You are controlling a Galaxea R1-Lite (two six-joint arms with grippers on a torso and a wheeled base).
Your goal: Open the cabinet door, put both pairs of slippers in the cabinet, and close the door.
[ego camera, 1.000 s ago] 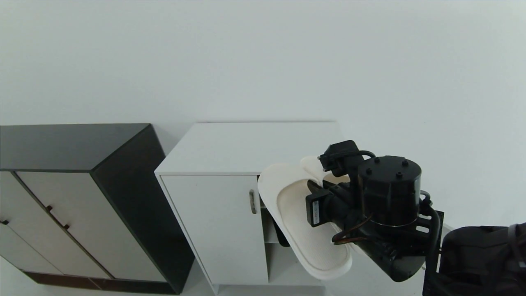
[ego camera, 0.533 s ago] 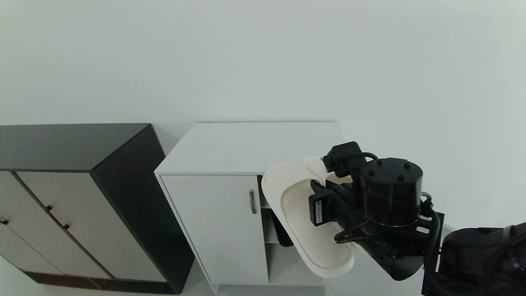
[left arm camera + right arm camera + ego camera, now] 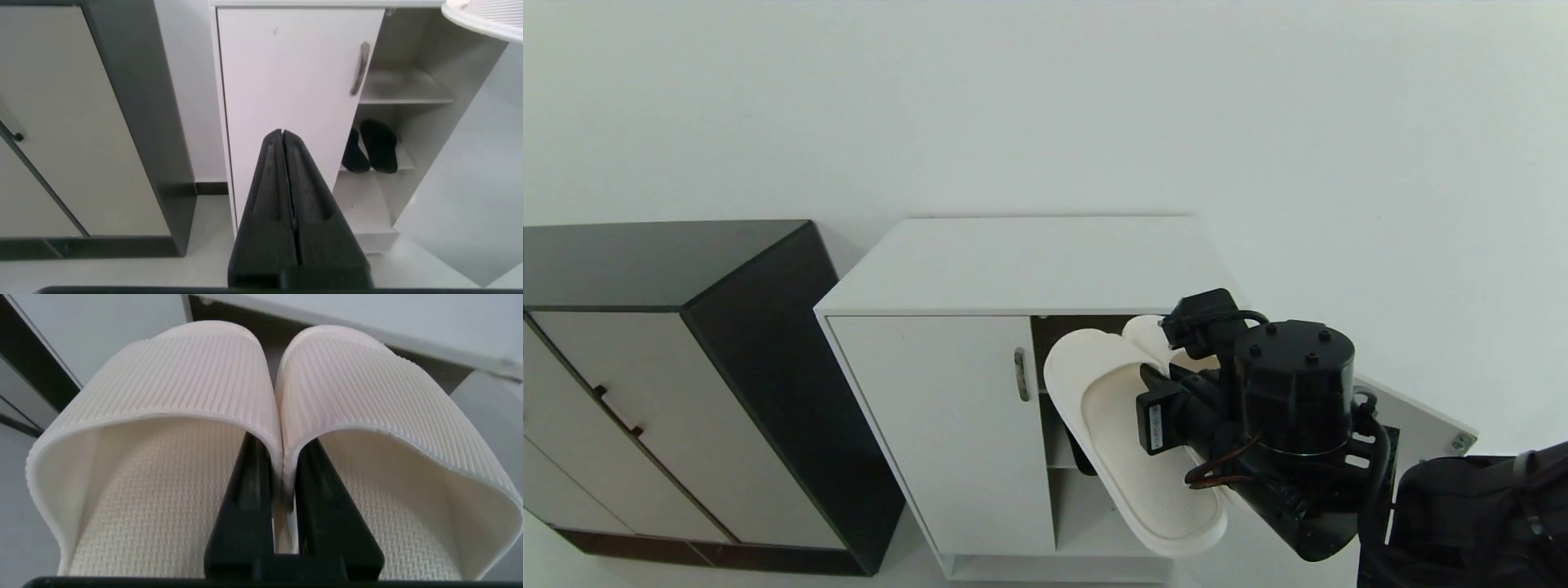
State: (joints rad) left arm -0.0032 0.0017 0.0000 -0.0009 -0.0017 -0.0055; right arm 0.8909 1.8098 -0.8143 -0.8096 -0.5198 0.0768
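Note:
A pair of white slippers [image 3: 1123,445] hangs in front of the open right half of the white cabinet [image 3: 1029,261], toes toward the opening. My right gripper [image 3: 1158,382] is shut on the slippers' [image 3: 163,408] touching inner edges, one finger [image 3: 249,482] inside each slipper. A pair of black slippers [image 3: 372,147] lies on a lower shelf inside the cabinet. The cabinet's left door [image 3: 931,425] is closed, with a metal handle [image 3: 1018,374]. Its right door [image 3: 1421,408] is swung open, behind my right arm. My left gripper [image 3: 283,139] is shut and empty, low in front of the closed left door.
A black cabinet [image 3: 735,343] with pale doors stands close to the white cabinet's left side. A plain wall runs behind both. Pale floor lies in front of the cabinets.
The whole head view has shifted: the cabinet top now looks larger and the open right door has come into sight. The white slippers remain held in my right gripper.

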